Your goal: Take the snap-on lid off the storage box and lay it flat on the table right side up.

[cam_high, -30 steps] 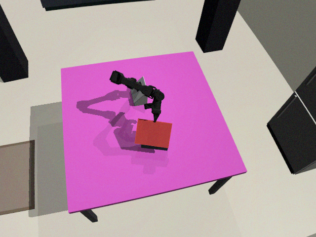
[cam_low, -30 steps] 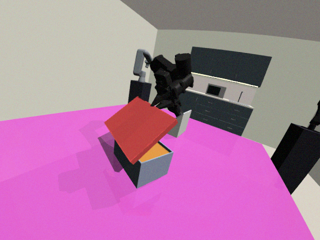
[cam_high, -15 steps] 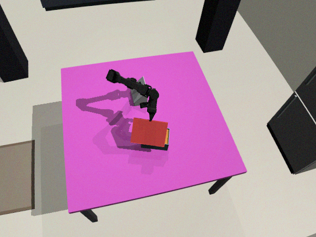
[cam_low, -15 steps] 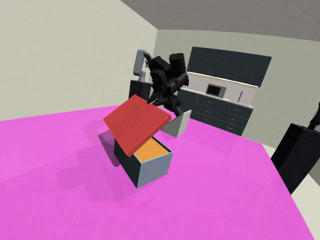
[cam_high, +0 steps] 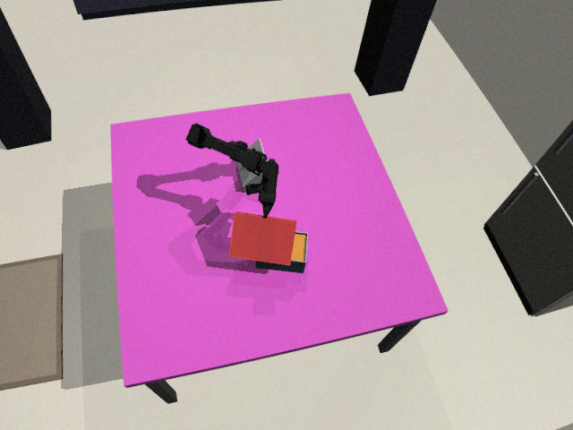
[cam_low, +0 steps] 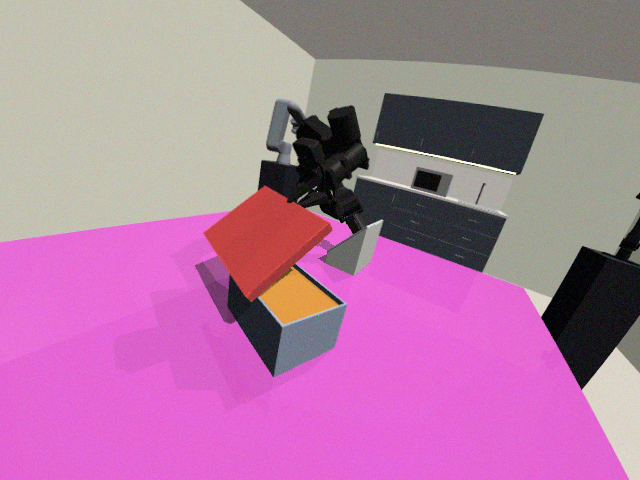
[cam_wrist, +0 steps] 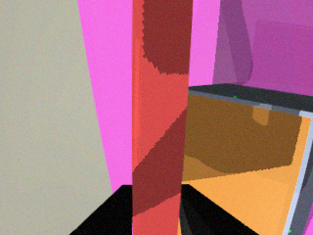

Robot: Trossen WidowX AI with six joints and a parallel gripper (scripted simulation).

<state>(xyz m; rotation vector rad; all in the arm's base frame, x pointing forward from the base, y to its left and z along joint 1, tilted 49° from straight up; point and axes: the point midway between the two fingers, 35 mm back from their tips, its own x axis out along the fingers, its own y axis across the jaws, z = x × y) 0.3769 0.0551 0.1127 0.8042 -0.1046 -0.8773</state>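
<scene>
The red lid [cam_high: 262, 238] [cam_low: 266, 240] [cam_wrist: 161, 98] is off the storage box and held in the air, tilted, above its left part in the top view. The box [cam_high: 282, 267] [cam_low: 310, 335] [cam_wrist: 296, 181] has grey-blue and dark walls and an orange inside. It stands upright on the magenta table [cam_high: 346, 278] [cam_low: 439, 403] [cam_wrist: 114, 98], its open top partly showing. My gripper [cam_high: 265, 216] [cam_low: 290, 200] [cam_wrist: 156, 195] is shut on the lid's edge nearest the arm. The lid's underside is mostly hidden.
The grey wedge-shaped stand [cam_high: 247, 173] [cam_low: 356, 253] is at the arm's base, behind the box as seen in the exterior view. Arm and lid shadows fall on the table left of the box in the top view. Dark pillars stand beyond the table.
</scene>
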